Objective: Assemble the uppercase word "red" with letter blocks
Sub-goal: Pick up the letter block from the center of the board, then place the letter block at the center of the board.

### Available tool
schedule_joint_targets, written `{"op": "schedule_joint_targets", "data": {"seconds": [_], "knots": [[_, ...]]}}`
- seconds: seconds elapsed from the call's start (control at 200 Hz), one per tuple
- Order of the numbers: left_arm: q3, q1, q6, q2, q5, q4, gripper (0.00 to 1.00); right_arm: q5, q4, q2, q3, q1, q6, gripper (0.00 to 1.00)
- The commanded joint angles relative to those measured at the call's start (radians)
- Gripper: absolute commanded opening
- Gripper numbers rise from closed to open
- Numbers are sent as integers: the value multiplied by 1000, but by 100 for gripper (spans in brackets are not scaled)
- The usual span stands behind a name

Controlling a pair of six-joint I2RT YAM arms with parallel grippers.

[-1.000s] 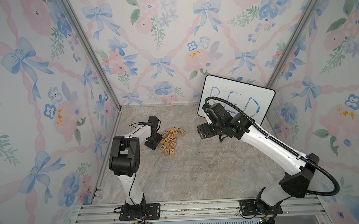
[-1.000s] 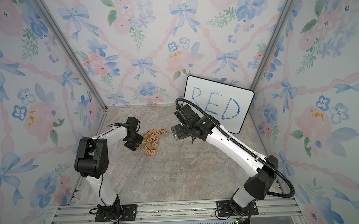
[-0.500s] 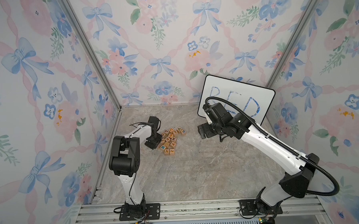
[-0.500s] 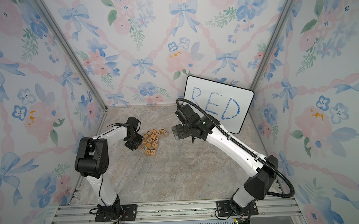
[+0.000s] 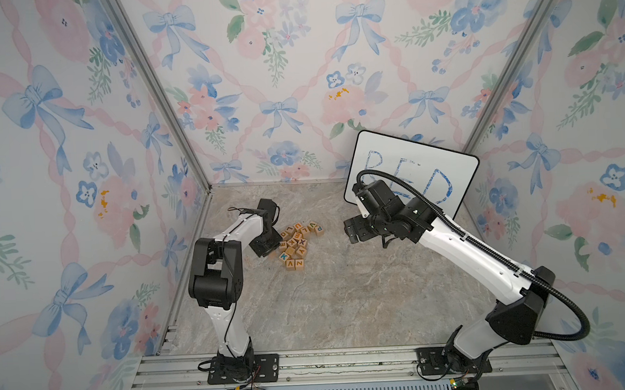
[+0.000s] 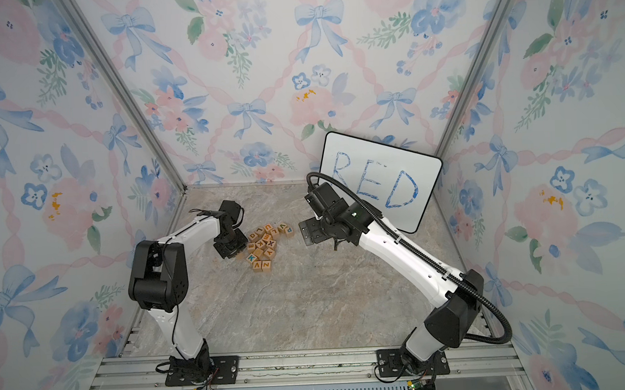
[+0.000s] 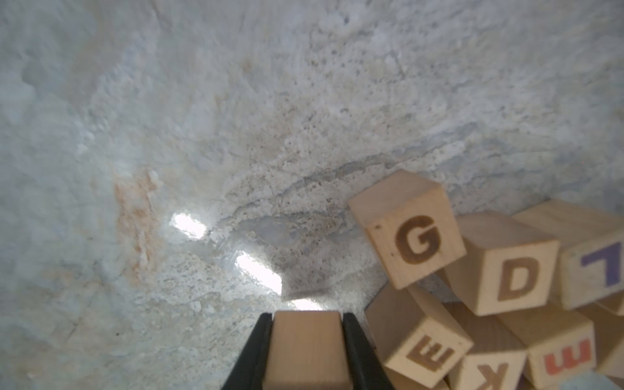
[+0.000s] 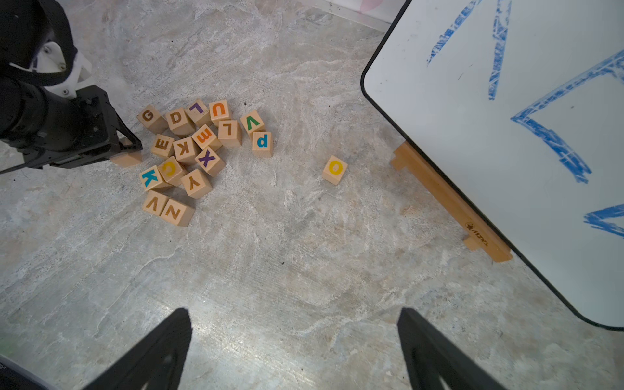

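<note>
A: The left gripper (image 7: 307, 317) is clamped on a letter block (image 7: 305, 354), low at the table (image 7: 236, 135); its letter is hidden.
B: And the others?
A: The pile of letter blocks (image 8: 189, 152) sits just beside it, toward the right gripper (image 8: 294, 312), which hangs spread wide, well apart. E block (image 7: 429, 351) hugs the jaws, D block (image 7: 513, 277) beyond. Lift straight, I reckon.

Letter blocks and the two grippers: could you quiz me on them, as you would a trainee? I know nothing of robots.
1. True or false: the left gripper is shut on a wooden block.
2. Which letter sits apart from the pile? A) G B) yellow O C) purple X
3. Fill in: the right gripper stands ____, holding nothing.
Key: 1 true; 2 B; 3 open.
</note>
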Motion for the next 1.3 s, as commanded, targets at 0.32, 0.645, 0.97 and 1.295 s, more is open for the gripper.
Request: {"op": "schedule_joint_targets", "data": {"seconds": [0.32,0.645,0.97,1.295], "knots": [[69,-122,249,-89,-168,-160,23,-252,151,-66,-149,-6,-58,97],[117,-220,233,-126,-109,-188,22,-322,242,-185,-272,-6,-72,97],[202,-388,165,-52,-73,-194,22,-300,253,-323,-380,-17,-90,97],[297,-517,119,90,-69,-188,22,-268,258,-485,-565,-23,-55,97]]}}
